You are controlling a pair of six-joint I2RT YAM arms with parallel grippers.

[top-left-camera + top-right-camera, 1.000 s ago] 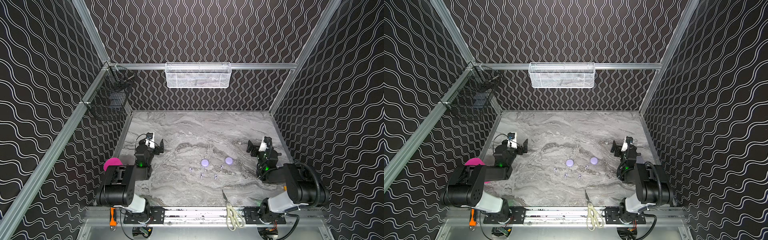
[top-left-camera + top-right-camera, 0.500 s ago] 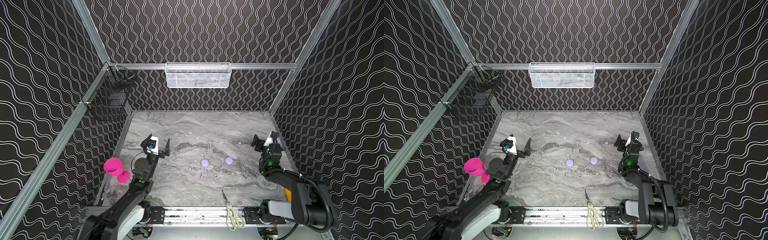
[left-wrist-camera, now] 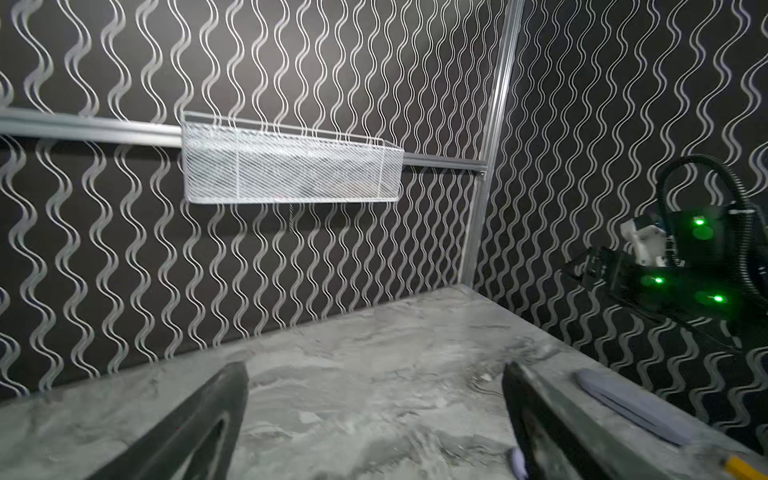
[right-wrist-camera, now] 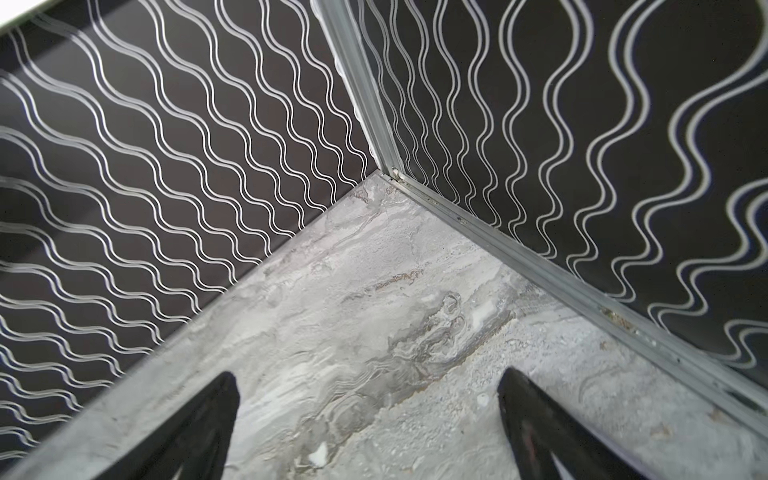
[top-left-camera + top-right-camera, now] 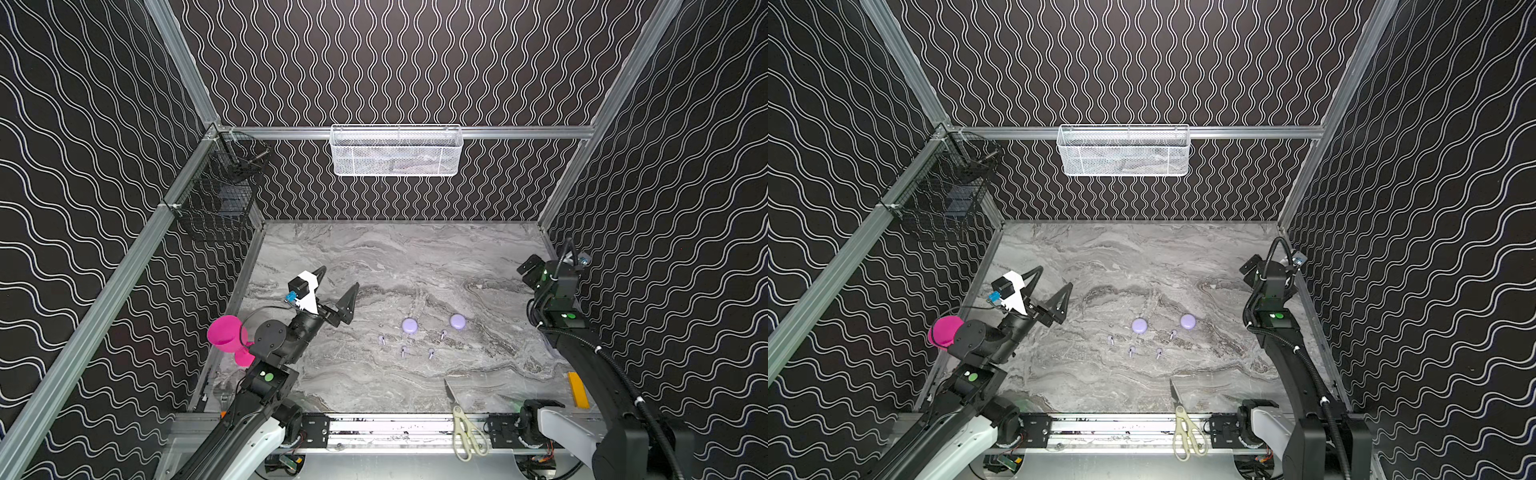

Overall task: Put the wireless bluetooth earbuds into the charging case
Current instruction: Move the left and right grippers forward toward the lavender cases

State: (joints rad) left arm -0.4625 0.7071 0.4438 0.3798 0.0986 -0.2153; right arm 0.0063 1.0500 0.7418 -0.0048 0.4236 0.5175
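Right wrist view shows only the right gripper [image 4: 368, 395], fingers spread wide and empty over the bare marble table [image 4: 374, 291] at the far right corner; in both top views its own wrist hides most of it. Over the left of the table the left gripper [image 5: 340, 276] hangs wide apart, holding nothing. Four earbuds [image 5: 403, 351] lie loose at mid-table, just near of two round lavender cases [image 5: 409, 325], none touching either; whether the lids are shut is too small to tell. In the left wrist view one case [image 3: 631, 405] is a blurred sliver peeping past a finger. On the far wall a white mesh basket [image 5: 397, 151] blurs its contents. The black wire basket [image 5: 220, 199] on the left wall holds something dark, unidentifiable. A pink cup [image 5: 224, 334] sits half hidden behind the left arm
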